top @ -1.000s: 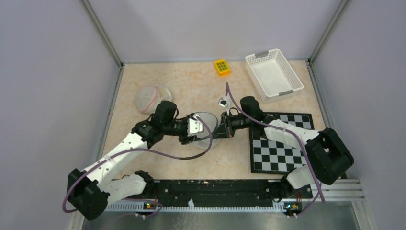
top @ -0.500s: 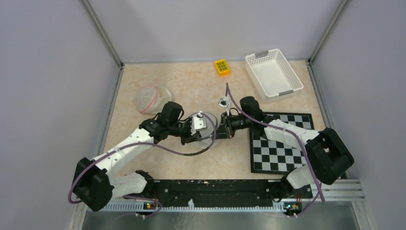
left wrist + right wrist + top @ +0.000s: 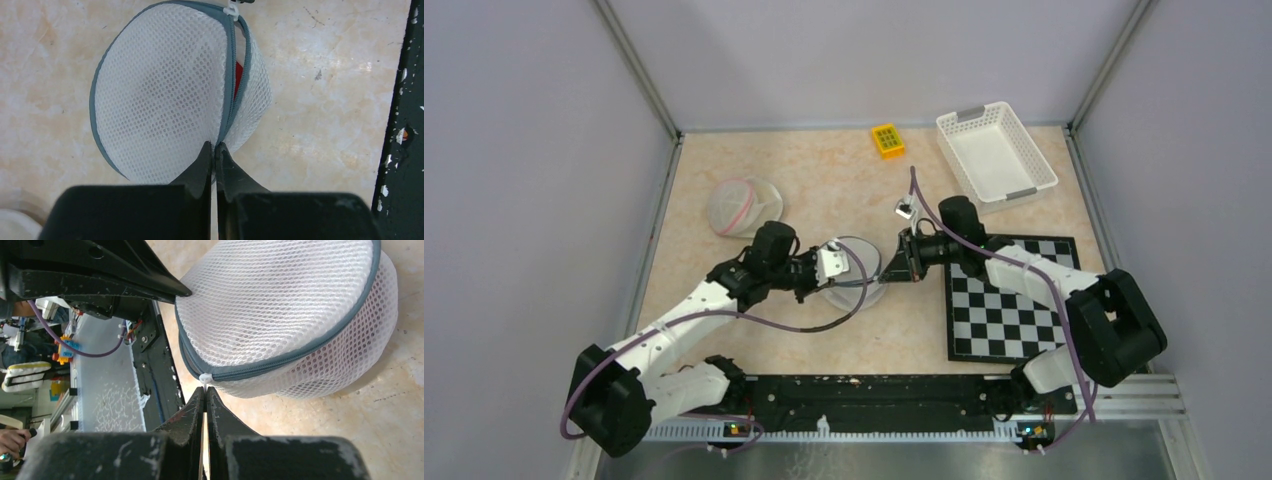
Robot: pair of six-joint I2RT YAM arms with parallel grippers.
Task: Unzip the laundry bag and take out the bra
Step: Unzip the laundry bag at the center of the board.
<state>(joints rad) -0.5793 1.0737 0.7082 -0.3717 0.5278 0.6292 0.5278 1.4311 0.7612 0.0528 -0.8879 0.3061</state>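
Mid-table: round white mesh laundry bag [image 3: 852,275], soft, light, floppy. Left gripper [image 3: 215,149] pinched shut on its grey zip seam [image 3: 227,100], right gripper [image 3: 205,391] clamped on small white zipper pull [image 3: 204,376]. Tug gently there.

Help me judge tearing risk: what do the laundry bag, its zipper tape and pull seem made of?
The laundry bag: white matte mesh, likely synthetic; open holes show. Its zipper tape: grey-blue, woven-looking band. Its zipper pull: white, probably plastic; smooth.

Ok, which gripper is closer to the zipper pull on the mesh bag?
Right. The right gripper is shut on the zipper pull; the left gripper pinches the opposite edge of the bag.
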